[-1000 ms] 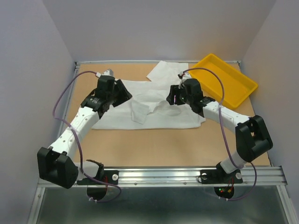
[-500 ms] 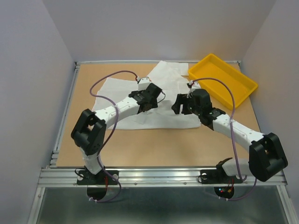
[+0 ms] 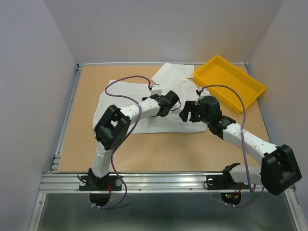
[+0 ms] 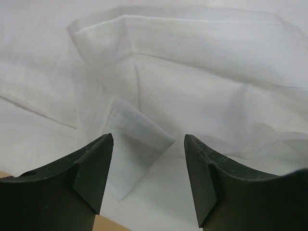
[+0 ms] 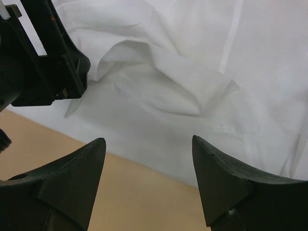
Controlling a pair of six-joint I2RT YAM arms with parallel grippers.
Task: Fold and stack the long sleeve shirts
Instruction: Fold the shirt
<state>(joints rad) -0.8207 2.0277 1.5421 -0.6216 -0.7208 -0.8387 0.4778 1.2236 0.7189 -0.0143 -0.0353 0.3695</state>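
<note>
White shirt (image 3: 163, 122): spread mid-table, rumpled, loose folds at centre, one part reaching the far edge.
Left gripper (image 4: 149, 139): jaws apart, holding nothing, low over the cloth.
Right gripper (image 5: 149, 142): jaws apart, holding nothing, over the near hem.
Yellow tray (image 3: 231, 74): far right, beside the shirt.
Progress: fold looks unfinished; stacking not done.

White long sleeve shirt (image 3: 124, 94): thin fabric, lying mostly flat at scene centre, rumpled in the middle. One section extends toward the far side. Raised loose folds (image 5: 159, 57) are visible close up.
</note>
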